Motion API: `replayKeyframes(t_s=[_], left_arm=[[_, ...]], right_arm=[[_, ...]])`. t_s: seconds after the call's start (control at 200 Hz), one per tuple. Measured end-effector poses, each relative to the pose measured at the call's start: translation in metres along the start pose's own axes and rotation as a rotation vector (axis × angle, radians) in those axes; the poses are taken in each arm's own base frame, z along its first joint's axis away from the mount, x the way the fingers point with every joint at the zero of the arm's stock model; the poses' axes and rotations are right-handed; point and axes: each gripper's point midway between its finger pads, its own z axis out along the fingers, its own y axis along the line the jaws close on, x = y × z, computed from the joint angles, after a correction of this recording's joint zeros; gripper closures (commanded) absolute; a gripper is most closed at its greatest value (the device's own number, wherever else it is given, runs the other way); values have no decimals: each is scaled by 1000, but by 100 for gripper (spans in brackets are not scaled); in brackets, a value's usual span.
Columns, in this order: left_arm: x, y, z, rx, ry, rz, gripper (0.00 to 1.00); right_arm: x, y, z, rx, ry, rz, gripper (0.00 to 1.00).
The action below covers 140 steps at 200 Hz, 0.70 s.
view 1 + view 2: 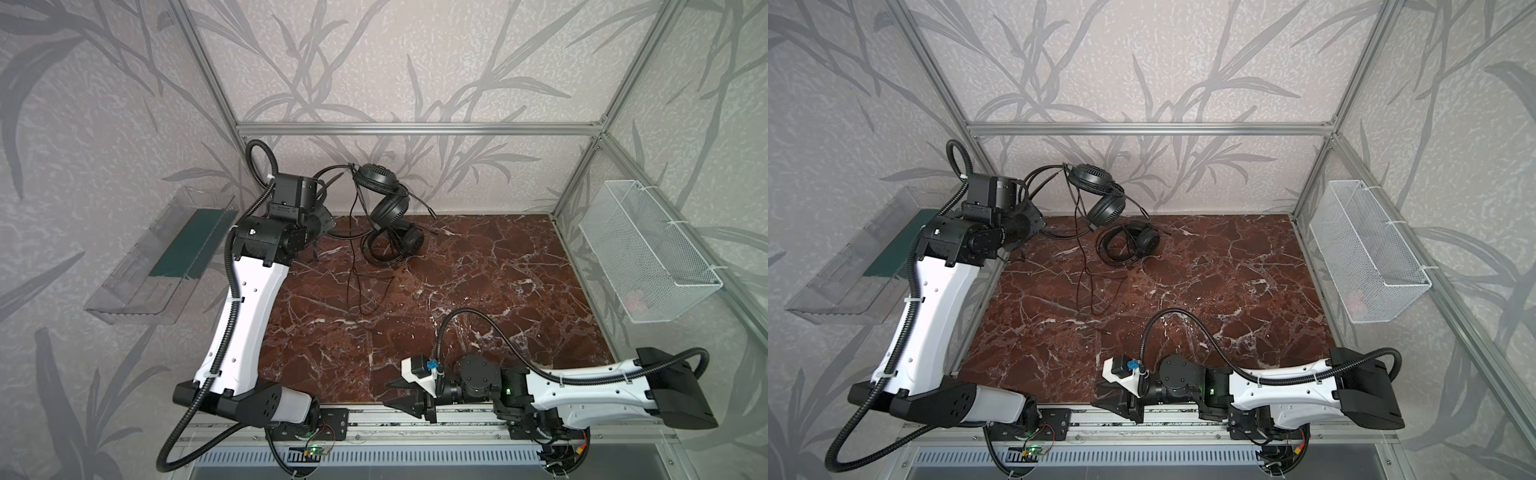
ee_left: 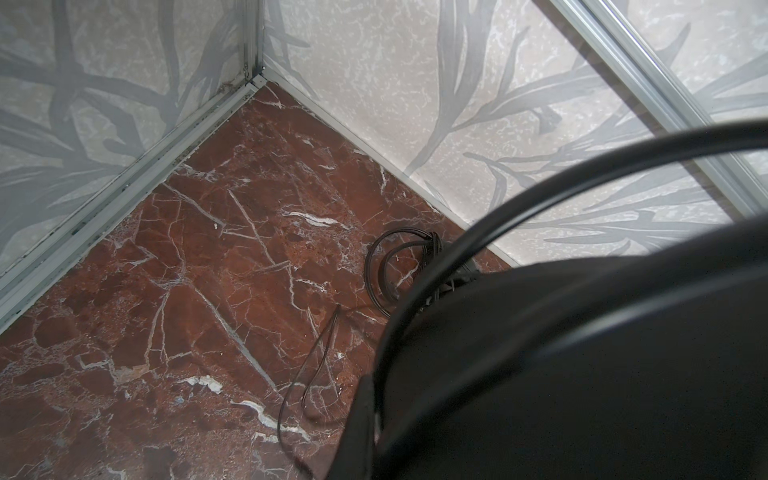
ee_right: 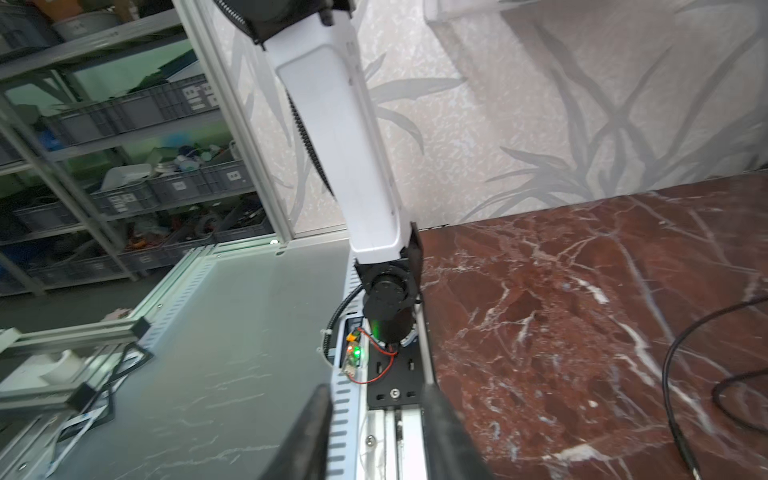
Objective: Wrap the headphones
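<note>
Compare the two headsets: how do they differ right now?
The raised headset hangs clear of the table from the shut left hand; the lying headset rests flat on it. A thin cable drops loose from the raised headset onto the table; the lying headset's cable can't be traced. Both are black, over-ear, with wire headbands.

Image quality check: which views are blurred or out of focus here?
Both top views: sharp and evenly lit, raised headphones crisp, frame posts splayed by the wide lens. Left wrist: table sharp, but a defocused black shape near the lens fills one corner. Right wrist: soft and smeared towards the edges, right tool most blurred.
</note>
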Motion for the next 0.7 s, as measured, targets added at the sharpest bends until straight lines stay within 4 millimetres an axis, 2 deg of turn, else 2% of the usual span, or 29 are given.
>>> replayKeyframes(t_s=[0.125,0.29,0.405,0.525,0.7], left_arm=[[-2,-3,-6,19,-1,-13,100],[-7,-7,-20,47,-13,-19,100],[-11,-9,-29,63,-23,-22,100],[-11,-11,-36,77,-26,-25,100],[-12,-16,-42,96,-29,-20,100]], right_arm=[[7,-29,6,105,18,-15,40],[32,-106,34,298,62,16,37],[46,-147,58,390,64,27,34],[51,-179,84,430,28,59,28],[52,-217,119,468,-8,87,28]])
